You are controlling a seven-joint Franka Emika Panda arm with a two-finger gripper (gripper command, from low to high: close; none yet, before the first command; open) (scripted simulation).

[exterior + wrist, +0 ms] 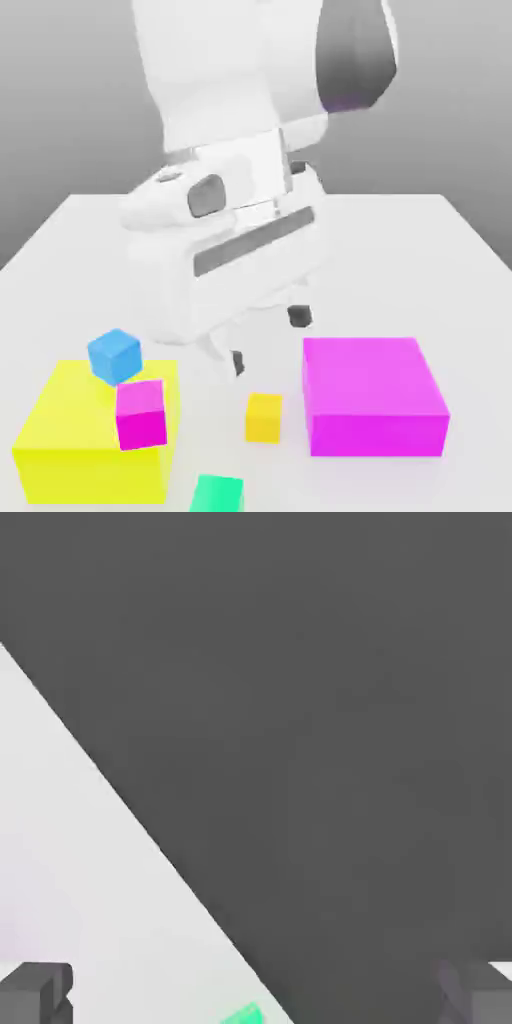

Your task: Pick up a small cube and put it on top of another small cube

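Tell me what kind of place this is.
Most likely a simulated tabletop test scene, not a real room: a plain white table against a blank grey backdrop, flat-coloured blocks such as the big magenta block and the small green cube, and a white robot arm over them.

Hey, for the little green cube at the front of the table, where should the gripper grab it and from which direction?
Probably from straight above, fingers closing on two opposite side faces of the small green cube. It sits flat on the table, with open space around it; the small yellow cube and big yellow block stand apart.
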